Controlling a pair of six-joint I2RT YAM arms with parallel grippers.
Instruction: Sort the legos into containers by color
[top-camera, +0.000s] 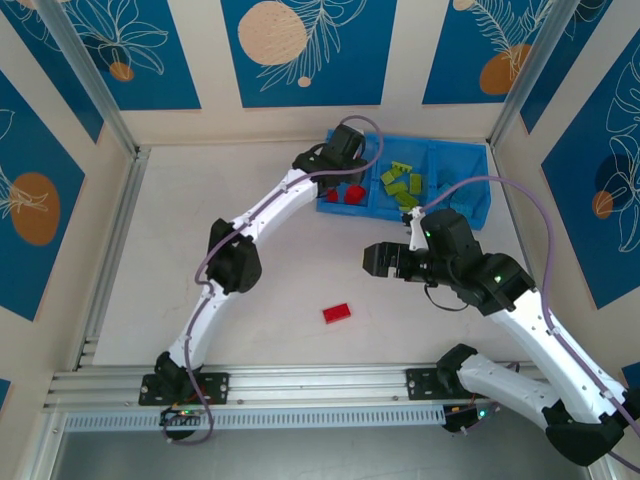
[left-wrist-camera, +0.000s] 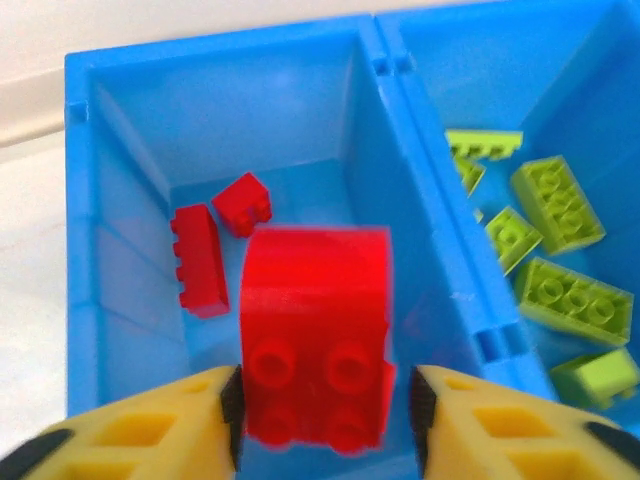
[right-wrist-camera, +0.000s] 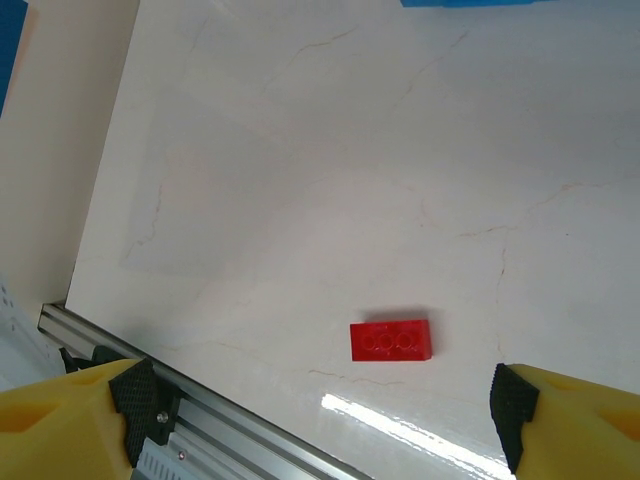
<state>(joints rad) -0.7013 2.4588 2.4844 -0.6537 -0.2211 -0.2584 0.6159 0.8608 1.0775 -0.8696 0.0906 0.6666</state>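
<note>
**Red brick poised over the bin**

The left claw hangs over the left compartment of the blue bin. Its fingers are released, and a big red brick sits between them with a gap showing on its right. Two smaller red bricks lie below, and green bricks lie next door. The right claw is spread wide above a lone red brick on the counter, low in the frame.

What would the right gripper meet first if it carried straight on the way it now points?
Probably the bare table beside the lone red brick, which lies a little off the right gripper centre line between its open jaws; depth is unclear.
</note>
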